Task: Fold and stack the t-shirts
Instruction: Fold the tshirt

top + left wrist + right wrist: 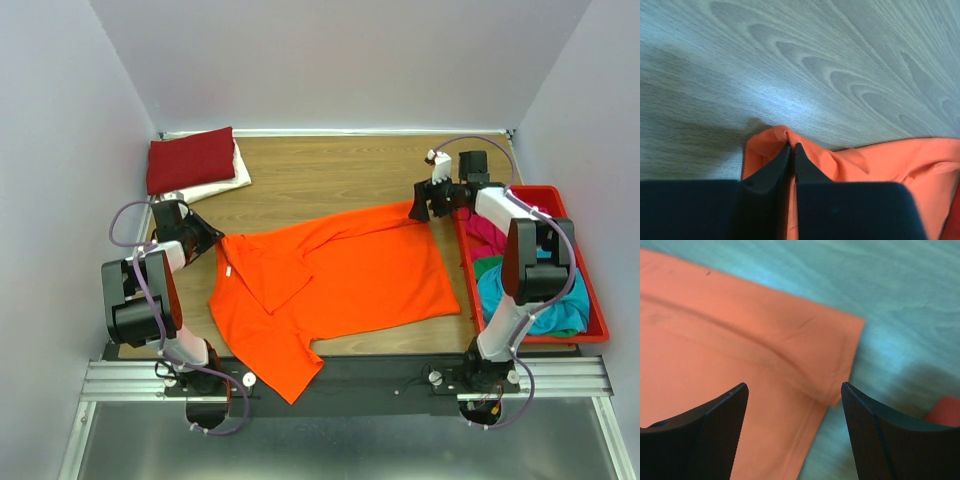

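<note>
Orange t-shirt: spread out across the middle of the wooden table, with 1 part at the left folded over onto the body and the near-left end reaching past the table's near edge.

At its far-left corner, left gripper: jaws pressed together, pinching a small raised fold of the orange cloth. In the left wrist view, seen with the 2 dark fingers almost touching and the cloth bunched at their tips.

At its far-right corner, right gripper: jaws spread wide, above the corner of the cloth, gripping nothing.

In the far-left corner of the table, well apart: folded dark red t-shirt lying on top of a folded white t-shirt.

At the right edge of the table: red tray, holding a crumpled teal t-shirt and a magenta t-shirt.
</note>
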Tool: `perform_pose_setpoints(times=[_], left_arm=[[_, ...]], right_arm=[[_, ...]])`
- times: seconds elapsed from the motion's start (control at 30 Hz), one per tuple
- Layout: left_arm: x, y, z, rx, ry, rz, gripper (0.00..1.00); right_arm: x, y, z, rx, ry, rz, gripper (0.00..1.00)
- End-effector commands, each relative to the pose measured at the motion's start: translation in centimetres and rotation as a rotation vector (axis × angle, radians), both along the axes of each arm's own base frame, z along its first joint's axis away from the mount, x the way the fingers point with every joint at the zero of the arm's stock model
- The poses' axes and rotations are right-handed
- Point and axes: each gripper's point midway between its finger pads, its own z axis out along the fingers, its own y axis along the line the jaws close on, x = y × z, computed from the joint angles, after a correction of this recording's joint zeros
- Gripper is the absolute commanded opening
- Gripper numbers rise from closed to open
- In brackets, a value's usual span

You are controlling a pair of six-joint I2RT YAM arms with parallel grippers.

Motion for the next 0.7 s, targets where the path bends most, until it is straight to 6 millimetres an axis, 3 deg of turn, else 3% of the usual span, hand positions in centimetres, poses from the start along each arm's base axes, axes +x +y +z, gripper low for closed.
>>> perform_pose_setpoints(times=[0.0,0.4,0.53,0.67], left_arm=[[0.7,0.3,1.3,0.006,-0.054,-0.003,0.06],[0.2,1.8,2.0,0.024,-0.071,0.041,0.00],[0.2,1.9,2.1,0.025,-0.075,0.046,0.00],[0.1,2.3,2.1,0.028,-0.076,0.054,0.00]], right_arm=[[2.3,-1.1,-0.7,-0.035,0.023,-0.079,0.81],[5.2,-1.6,-3.9,-0.061,0.078,-0.135,0.79],[5.4,-1.2,-5.0,-0.065,0.103,-0.131,0.77],[4.9,-0.7,-5.9,-0.065,0.133,-0.119,0.69]])
